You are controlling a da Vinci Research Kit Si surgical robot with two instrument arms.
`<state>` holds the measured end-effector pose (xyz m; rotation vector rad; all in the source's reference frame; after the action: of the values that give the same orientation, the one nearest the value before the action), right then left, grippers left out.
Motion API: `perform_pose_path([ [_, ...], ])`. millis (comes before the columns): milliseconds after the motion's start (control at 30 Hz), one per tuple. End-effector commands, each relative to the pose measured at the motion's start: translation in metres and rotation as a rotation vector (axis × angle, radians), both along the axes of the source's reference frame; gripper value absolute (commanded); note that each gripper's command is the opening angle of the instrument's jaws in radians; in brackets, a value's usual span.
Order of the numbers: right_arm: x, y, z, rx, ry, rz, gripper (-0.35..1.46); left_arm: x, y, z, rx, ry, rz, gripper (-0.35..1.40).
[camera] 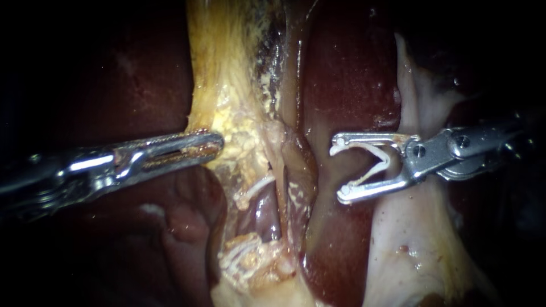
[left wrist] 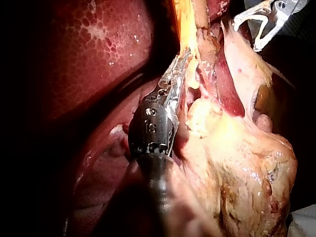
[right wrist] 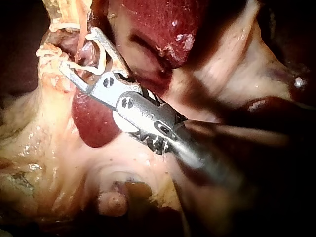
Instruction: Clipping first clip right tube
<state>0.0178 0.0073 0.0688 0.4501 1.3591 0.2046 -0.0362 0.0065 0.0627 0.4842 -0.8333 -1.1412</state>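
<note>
Over the liver (camera: 347, 85), right instrument (camera: 338, 170) end effector holding open clip (camera: 382, 161), left instrument (camera: 218, 142) clamped on tissue (camera: 242, 139).

Light's basically one tight spot on the middle, wet surfaces glinting, and everything round the edges just drops into black, with a pale bluish patch (left wrist: 305, 223) out at the fringe

Bright centre, dark edges, wet glare.
</note>
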Motion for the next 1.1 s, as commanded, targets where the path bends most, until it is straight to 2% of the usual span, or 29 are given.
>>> perform_pose_path([
  [33,0.0,0.0,0.0,0.0,0.0,0.0,0.6,0.0001,0.0,-0.0001,0.0,0.0,0.0,-0.35],
  [200,0.0004,-0.0008,0.0005,-0.004,0.002,-0.014,0.6,0.0009,0.0008,-0.0012,0.008,-0.005,0.005,-0.35],
  [267,0.0011,-0.0016,0.0011,0.04,-0.002,-0.031,0.6,0.0015,0.0014,-0.0023,0.011,-0.002,0.003,-0.35],
  [400,0.0031,-0.0032,0.0028,0.148,-0.033,-0.088,0.6,0.0025,0.0024,-0.0046,0.008,-0.009,-0.018,-0.35],
  [467,0.0043,-0.004,0.0039,0.186,-0.055,-0.113,0.6,0.0028,0.0027,-0.0057,0.012,-0.009,-0.029,-0.35],
  [567,0.0055,-0.0047,0.0056,0.236,-0.063,-0.141,0.59,0.003,0.0028,-0.007,0.002,-0.015,-0.032,-0.35],
  [767,0.0065,-0.0051,0.0085,0.3,-0.07,-0.164,0.59,0.0027,0.0024,-0.0086,-0.01,-0.021,-0.036,-0.35],
  [1100,0.0094,-0.0048,0.0104,0.313,-0.074,-0.165,0.57,0.0026,0.0022,-0.0089,-0.01,-0.019,-0.037,-0.35],
])
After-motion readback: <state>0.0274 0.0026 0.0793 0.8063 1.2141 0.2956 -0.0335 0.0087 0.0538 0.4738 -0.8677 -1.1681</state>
